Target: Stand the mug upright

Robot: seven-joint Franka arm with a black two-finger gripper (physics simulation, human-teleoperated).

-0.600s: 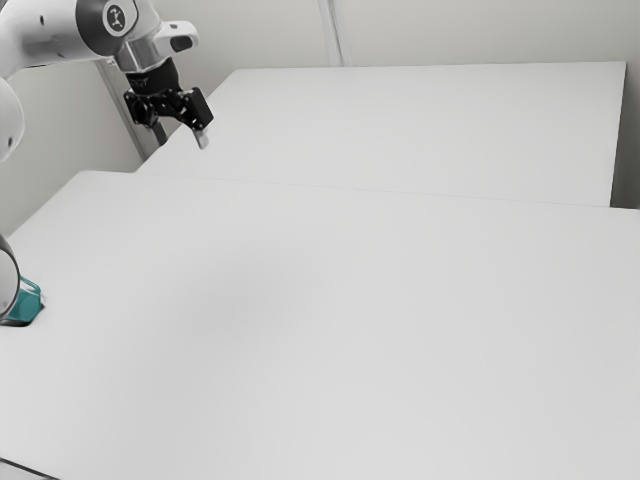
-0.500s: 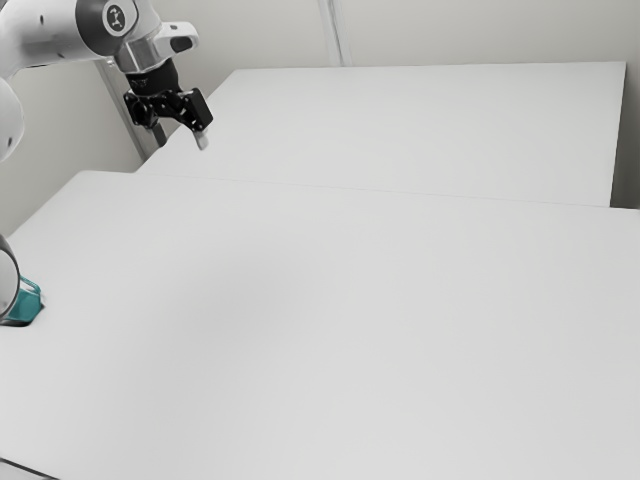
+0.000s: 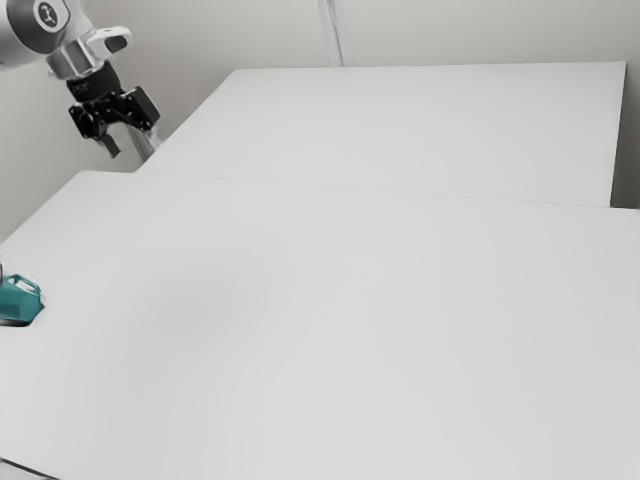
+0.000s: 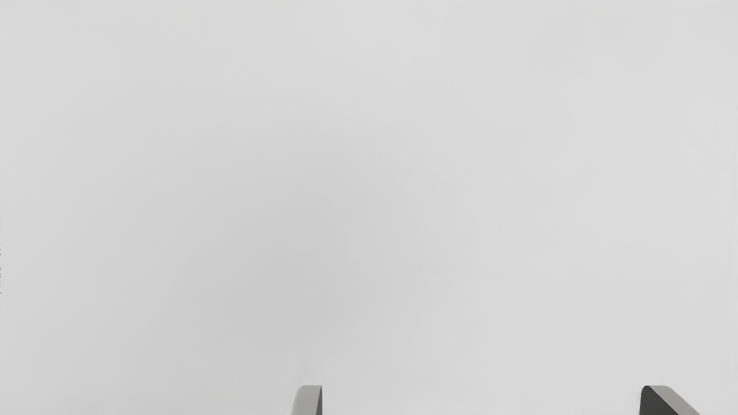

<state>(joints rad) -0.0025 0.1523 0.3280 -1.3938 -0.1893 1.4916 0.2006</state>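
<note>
High over the far left of the table, my gripper (image 3: 135,145) hangs in the exterior view, well away from the mug. A teal mug (image 3: 18,300) rests on the table at the exterior view's left edge, which cuts off part of it; its handle points up and toward the exterior view's right, so it appears to lie on its side. In the wrist view my gripper (image 4: 481,397) is open, its two fingertips wide apart with only bare table surface beyond them.
The white table (image 3: 340,320) stretches across the exterior view. Behind it stands another white surface (image 3: 400,130), with pale walls around. A dark thin line crosses the exterior view's lower left corner.
My hand has moved toward the exterior view's left and tilted somewhat. The arm part that covered the mug has shifted away, so more of the mug shows.
</note>
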